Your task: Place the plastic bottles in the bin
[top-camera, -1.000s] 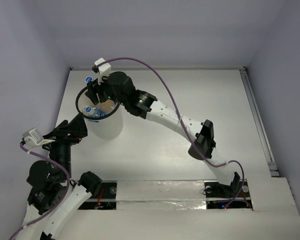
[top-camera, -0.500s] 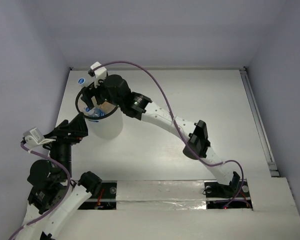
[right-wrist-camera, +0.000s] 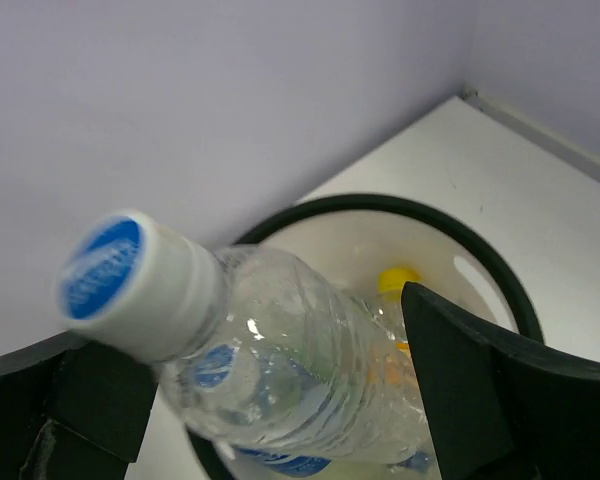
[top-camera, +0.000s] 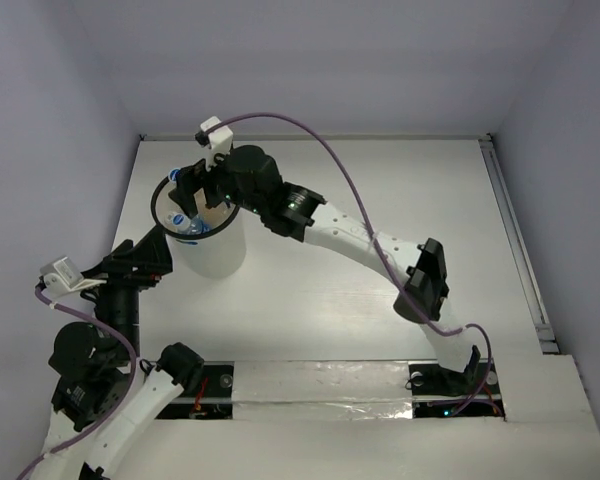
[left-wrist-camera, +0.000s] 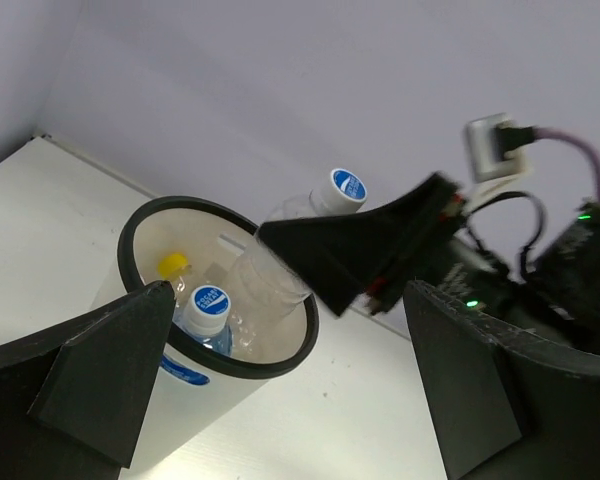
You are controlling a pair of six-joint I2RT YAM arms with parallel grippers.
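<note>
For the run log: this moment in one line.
right fingers: shut on blue-capped bottle | bottle: tilted over bin | left fingers: open

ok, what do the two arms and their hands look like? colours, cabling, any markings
White links, black joints on the right arm and left arm. Each trails a purple cable to a white plug at the wrist. The left hand and right hand have matte black wedge fingers. A green light on the right wrist.
</note>
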